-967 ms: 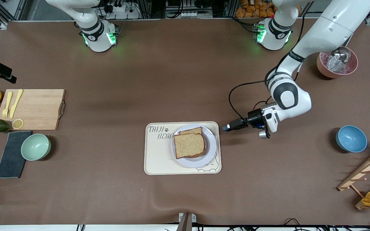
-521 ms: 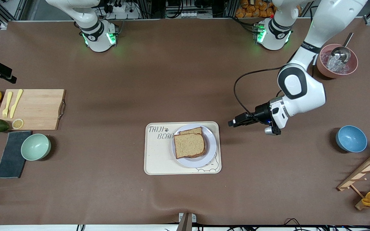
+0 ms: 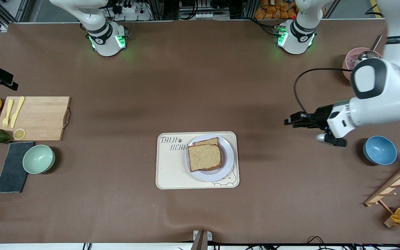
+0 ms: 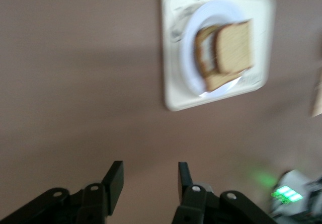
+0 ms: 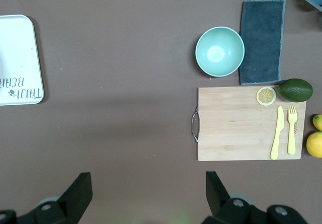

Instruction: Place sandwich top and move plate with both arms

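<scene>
Bread first, nearest the front camera: the sandwich top (image 3: 204, 157) lies flat on the stack in the plate (image 3: 228, 159), a lower slice peeking out along its farther edge, so I judge the placing step done; the plate itself sits on the cream tray (image 3: 167, 173) at mid-desk, toward the tray's end that faces my left arm, and nothing grips it, so the two-armed move is not yet begun. Farther up the desk (image 3: 200, 86), my left gripper (image 3: 288, 121) hangs over bare brown surface between the tray and the blue bowl (image 3: 379, 150), well apart from the plate; its fingers (image 4: 114, 178) stand spread and hold nothing. My right gripper (image 5: 146, 191) shows at the far left edge of the front view; its wrist view looks down on the cutting board (image 5: 236, 123) and the mint bowl (image 5: 220, 51), its fingers spread wide and empty; that arm waits. What is left, as I judge it: both grippers must come to the plate's rim and carry it together.
</scene>
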{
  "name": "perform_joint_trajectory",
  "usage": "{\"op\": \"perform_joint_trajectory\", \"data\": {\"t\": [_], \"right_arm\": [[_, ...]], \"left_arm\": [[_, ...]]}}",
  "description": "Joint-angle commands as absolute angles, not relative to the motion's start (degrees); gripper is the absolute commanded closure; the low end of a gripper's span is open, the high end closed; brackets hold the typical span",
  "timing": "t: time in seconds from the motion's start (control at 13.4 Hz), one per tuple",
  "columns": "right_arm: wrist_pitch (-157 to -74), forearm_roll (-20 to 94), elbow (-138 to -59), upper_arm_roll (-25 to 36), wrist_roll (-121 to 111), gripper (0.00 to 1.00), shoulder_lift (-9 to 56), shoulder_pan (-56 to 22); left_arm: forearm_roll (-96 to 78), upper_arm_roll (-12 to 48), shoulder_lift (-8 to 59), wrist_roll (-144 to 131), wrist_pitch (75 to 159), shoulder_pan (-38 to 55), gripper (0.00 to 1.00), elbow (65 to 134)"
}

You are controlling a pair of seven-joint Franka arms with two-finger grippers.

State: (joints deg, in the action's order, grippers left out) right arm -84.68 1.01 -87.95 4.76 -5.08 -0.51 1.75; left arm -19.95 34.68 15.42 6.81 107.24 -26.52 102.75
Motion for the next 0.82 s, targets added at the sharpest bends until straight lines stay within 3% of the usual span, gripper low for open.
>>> {"op": "perform_joint_trajectory", "data": {"t": [0.0, 0.15, 0.22, 0.37, 0.74], "right_arm": [[-84.29, 0.70, -86.66, 4.83, -5.45, 0.00, 0.18, 1.49], [-84.29, 0.70, -86.66, 4.83, -5.45, 0.00, 0.18, 1.49], [-84.29, 0.70, -86.66, 4.83, -5.45, 0.00, 0.18, 1.49], [-84.29, 0.70, -86.66, 4.83, -5.45, 0.00, 0.18, 1.49], [-84.29, 0.70, -86.66, 4.83, -5.45, 0.00, 0.18, 1.49]], "left_arm": [[-6.99, 35.24, 15.56, 3.08, 93.92, -25.49, 0.47, 90.75], [-0.82, 35.59, 15.47, 3.16, 87.57, -25.14, 0.36, 84.75], [2.86, 35.77, 15.38, 3.86, 85.71, -24.88, 0.00, 82.55], [5.79, 36.12, 15.38, 5.70, 82.36, -24.96, 0.00, 79.47], [12.66, 35.77, 15.73, 6.15, 83.32, -25.31, 0.00, 74.81]]}}
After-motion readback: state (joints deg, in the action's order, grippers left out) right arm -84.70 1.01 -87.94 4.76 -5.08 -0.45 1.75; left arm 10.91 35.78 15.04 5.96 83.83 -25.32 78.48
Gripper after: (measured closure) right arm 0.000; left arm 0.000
